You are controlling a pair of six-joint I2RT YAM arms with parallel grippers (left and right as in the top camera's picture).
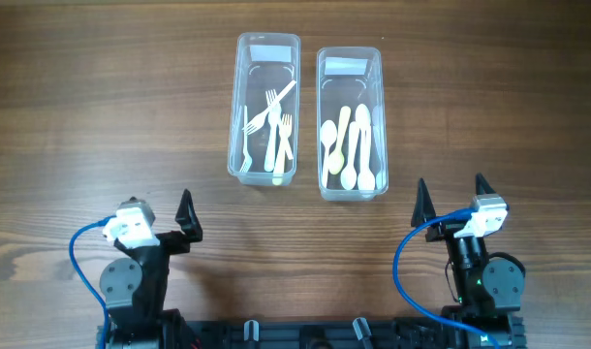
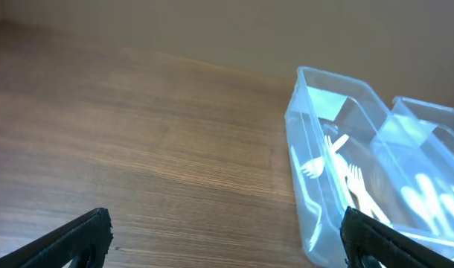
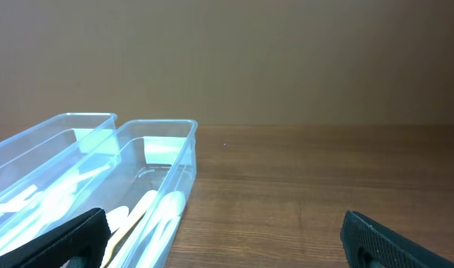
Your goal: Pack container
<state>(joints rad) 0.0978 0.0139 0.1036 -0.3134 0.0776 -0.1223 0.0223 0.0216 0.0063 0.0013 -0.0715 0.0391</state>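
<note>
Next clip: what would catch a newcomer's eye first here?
Two clear containers sit side by side at the far middle of the wooden table: the left container holds white forks, the right container pale spoons. At the near edge, the left claw and right claw both stand open and empty, apart from the containers.

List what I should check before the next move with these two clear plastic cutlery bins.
1. Left gripper open and empty: ok.
2. Right gripper open and empty: ok.
3. White plastic forks inside left clear rectangular plastic bin: ok.
4. Pale plastic spoons inside right clear bin: ok.
5. Both bins upright, apart from both grippers: ok.
6. What remains to pack: cannot tell.
</note>
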